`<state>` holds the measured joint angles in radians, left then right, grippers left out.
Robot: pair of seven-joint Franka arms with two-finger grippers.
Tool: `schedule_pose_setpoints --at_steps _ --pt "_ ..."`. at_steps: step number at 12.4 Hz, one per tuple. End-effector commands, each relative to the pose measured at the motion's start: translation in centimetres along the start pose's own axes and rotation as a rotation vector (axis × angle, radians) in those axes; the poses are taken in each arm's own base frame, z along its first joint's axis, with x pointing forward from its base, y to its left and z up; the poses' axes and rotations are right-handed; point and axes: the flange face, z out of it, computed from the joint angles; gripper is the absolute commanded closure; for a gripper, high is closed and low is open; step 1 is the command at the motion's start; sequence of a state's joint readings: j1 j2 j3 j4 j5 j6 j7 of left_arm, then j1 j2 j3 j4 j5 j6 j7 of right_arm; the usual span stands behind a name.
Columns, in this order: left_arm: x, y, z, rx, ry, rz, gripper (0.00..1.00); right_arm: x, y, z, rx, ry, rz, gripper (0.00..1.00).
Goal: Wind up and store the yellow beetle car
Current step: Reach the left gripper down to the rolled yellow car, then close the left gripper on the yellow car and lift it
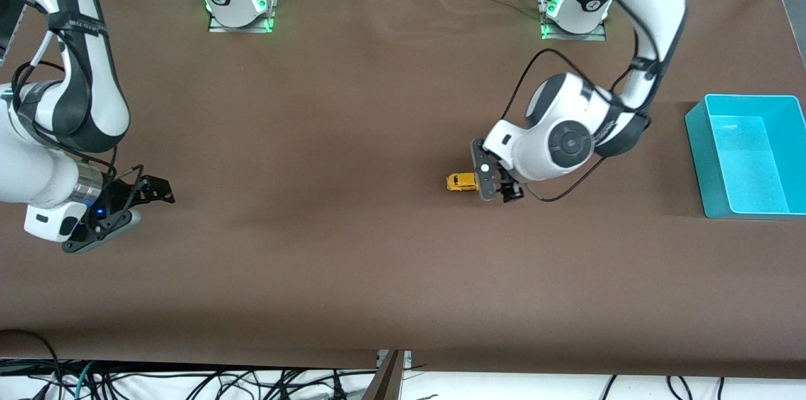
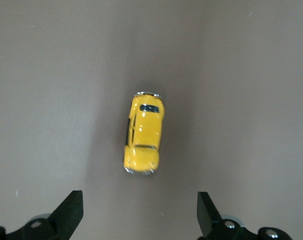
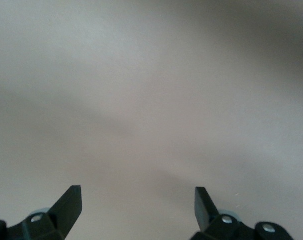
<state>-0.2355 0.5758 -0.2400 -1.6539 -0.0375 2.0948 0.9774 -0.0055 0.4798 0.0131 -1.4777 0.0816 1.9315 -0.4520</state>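
The yellow beetle car (image 2: pixel 143 133) sits on the table (image 1: pixel 352 135) just ahead of my left gripper (image 2: pixel 139 212), clear of both fingers. The bin (image 1: pixel 696 135) stands well apart, at my left arm's end.

1. You are looking at one yellow beetle car (image 1: pixel 462 182) (image 2: pixel 143 133), sitting on its wheels on the table (image 1: pixel 352 249).
2. You are seeing one teal bin (image 1: pixel 747 155), lying toward the left arm's end of the table.
3. You are working with two grippers: the left gripper (image 1: pixel 497 189) (image 2: pixel 140 220) and the right gripper (image 1: pixel 148 193) (image 3: pixel 137 217), each showing two spread fingers.
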Motion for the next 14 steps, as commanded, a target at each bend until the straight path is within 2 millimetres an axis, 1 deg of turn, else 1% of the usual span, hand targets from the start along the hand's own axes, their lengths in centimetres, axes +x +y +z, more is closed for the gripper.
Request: schedule_pose_setpoints --at_steps 1,2,3,4,5,6,7,8,9,10,11,12,13,14 --pt "1.6 -0.4 3.2 0.070 -0.028 0.097 0.00 -1.2 -1.5 -4.8 -0.009 -0.013 0.096 0.00" --pt "2.0 -0.6 3.8 0.087 -0.014 0.101 0.00 -2.2 -2.3 -6.3 0.004 -0.044 0.093 0.00" --pt "2.2 -0.5 4.8 0.092 -0.010 0.105 0.00 -3.0 -3.0 -7.9 0.009 -0.059 0.089 0.00" --pt "2.4 0.4 6.1 0.087 -0.013 0.114 0.00 -3.7 -3.3 -9.7 0.003 -0.050 0.088 0.00" --pt "2.2 0.7 7.3 0.086 -0.012 0.112 0.00 -4.7 -3.3 -11.4 -0.002 -0.056 0.092 0.00" --pt "1.9 1.2 8.5 0.094 -0.005 0.115 0.00 -5.9 -3.0 -13.4 -0.053 -0.069 0.087 0.00" --pt "1.6 1.7 9.6 0.096 0.000 0.115 0.00 -7.4 -3.1 -16.2 -0.131 -0.078 0.085 0.00" --pt "1.3 2.0 10.3 0.113 0.013 0.115 0.00 -8.4 -3.0 -18.3 -0.206 -0.072 0.080 0.00" --pt "1.2 2.1 10.8 0.119 0.018 0.115 0.00 -8.6 -2.9 -18.9 -0.236 -0.069 0.077 0.00" --pt "1.4 2.2 10.7 0.123 0.020 0.126 0.09 -8.9 -2.9 -19.2 -0.243 -0.072 0.077 0.00" --pt "1.3 2.2 10.4 0.126 0.022 0.126 0.74 -8.9 -2.8 -18.6 -0.248 -0.073 0.048 0.00" --pt "1.5 2.2 10.2 0.128 0.022 0.130 0.82 -9.3 -3.2 -18.6 -0.240 -0.074 0.051 0.00" --pt "1.5 2.1 9.9 0.131 0.024 0.132 0.82 -10.0 -3.5 -18.3 -0.228 -0.076 0.124 0.00" --pt "1.3 2.0 9.6 0.131 0.022 0.131 0.82 -10.5 -4.1 -18.2 -0.213 -0.063 0.248 0.00"
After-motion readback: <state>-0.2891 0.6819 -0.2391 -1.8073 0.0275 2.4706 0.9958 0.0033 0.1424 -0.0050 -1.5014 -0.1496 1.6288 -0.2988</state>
